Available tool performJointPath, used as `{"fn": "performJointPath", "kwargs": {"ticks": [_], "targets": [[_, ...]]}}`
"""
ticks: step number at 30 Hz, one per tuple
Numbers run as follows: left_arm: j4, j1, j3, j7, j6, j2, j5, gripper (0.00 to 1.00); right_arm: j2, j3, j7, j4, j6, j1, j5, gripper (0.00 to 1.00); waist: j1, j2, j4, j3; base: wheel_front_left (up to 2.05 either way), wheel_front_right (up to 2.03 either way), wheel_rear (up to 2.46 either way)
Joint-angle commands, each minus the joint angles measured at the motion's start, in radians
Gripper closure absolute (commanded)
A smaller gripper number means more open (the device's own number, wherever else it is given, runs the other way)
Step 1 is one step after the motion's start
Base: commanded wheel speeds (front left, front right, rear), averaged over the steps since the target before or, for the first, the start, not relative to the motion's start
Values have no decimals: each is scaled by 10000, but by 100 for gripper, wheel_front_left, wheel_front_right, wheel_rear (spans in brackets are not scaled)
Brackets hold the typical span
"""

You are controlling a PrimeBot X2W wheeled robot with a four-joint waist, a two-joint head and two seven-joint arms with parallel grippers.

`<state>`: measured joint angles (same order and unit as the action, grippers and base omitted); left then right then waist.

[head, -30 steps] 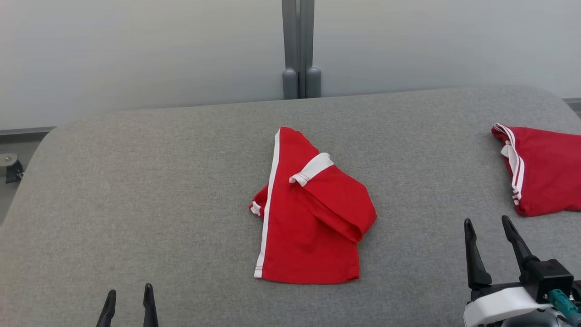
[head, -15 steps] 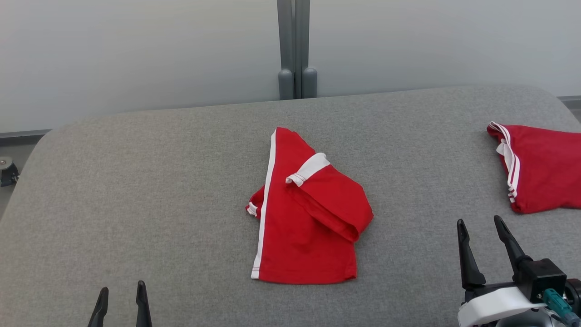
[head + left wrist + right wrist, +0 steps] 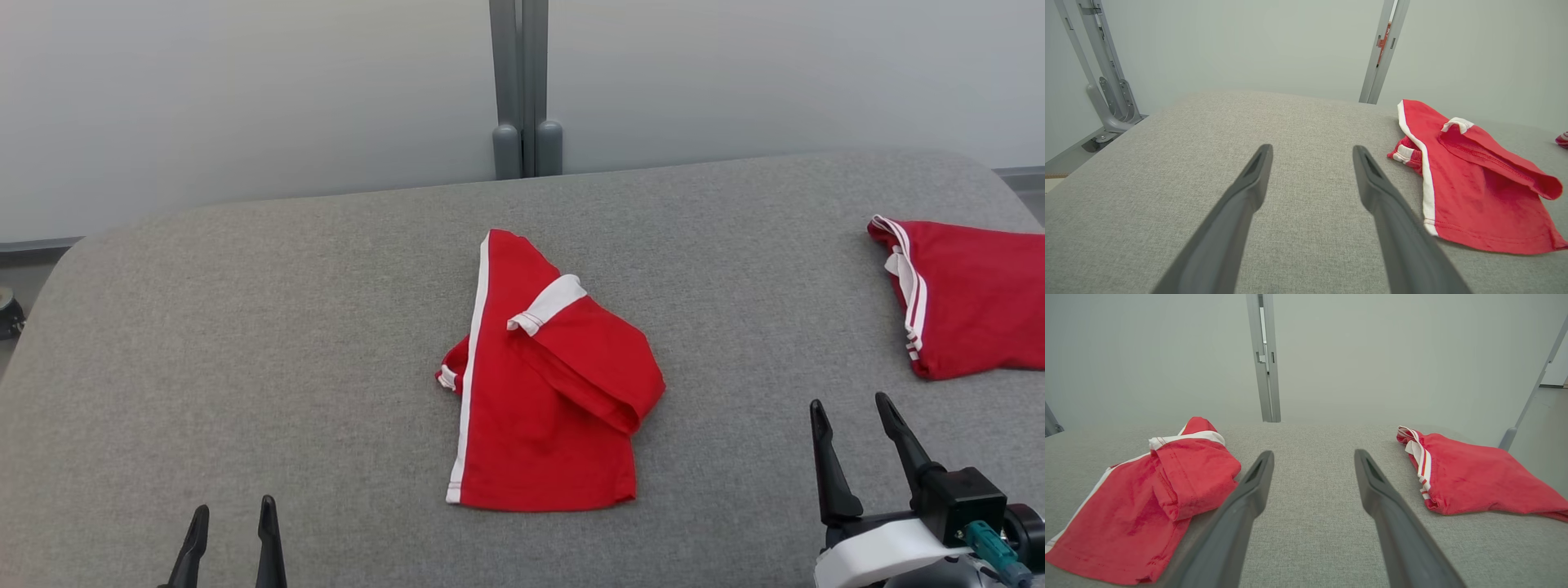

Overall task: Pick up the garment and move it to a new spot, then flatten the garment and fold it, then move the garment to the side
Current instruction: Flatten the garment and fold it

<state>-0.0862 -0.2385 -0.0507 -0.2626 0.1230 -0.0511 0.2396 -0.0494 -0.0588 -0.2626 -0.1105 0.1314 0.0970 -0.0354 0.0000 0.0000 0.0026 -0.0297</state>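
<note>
The red garment (image 3: 547,392) lay folded near the middle of the grey padded surface (image 3: 245,327), apart from both claws; a white stripe ran down its left edge, and a sleeve with a white cuff was turned over across its upper right part; a small bit of another cuff poked out at its left side. The left claw (image 3: 233,506) showed at the near left of the surface, its two dark fingers spread wide with nothing between them; in its wrist view the garment sat off to the right of the fingers. The right claw (image 3: 850,402) stood at the near right, likewise spread wide and empty, its fingers pointing toward the far side; in its wrist view the garment lay to the left of the fingers and a second red garment (image 3: 971,298) to the right, with bare grey cloth between the two. That second garment, with white stripes along its left edge, lay at the far right of the surface, running out of the head view, well apart from the first. Behind the surface a grey post (image 3: 516,82) rose against a pale wall (image 3: 245,98).
</note>
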Motion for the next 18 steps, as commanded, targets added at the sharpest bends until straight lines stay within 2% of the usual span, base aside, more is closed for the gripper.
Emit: {"fn": "performJointPath", "kwargs": {"ticks": [1,13,18], "targets": [[38,154,12,-27,4,6,-27,0,-20,20,-27,-38,-16,42,-71,0,0,0,-40,-1,0,0,0],[86,244,98,-27,47,7,-141,0,-20,135,-27,-170,-16,141,-141,0,0,0,-156,-10,0,0,0],[-96,512,696,-27,79,10,-289,0,-20,151,-27,-138,-16,22,-136,0,0,0,-203,78,0,0,0]]}}
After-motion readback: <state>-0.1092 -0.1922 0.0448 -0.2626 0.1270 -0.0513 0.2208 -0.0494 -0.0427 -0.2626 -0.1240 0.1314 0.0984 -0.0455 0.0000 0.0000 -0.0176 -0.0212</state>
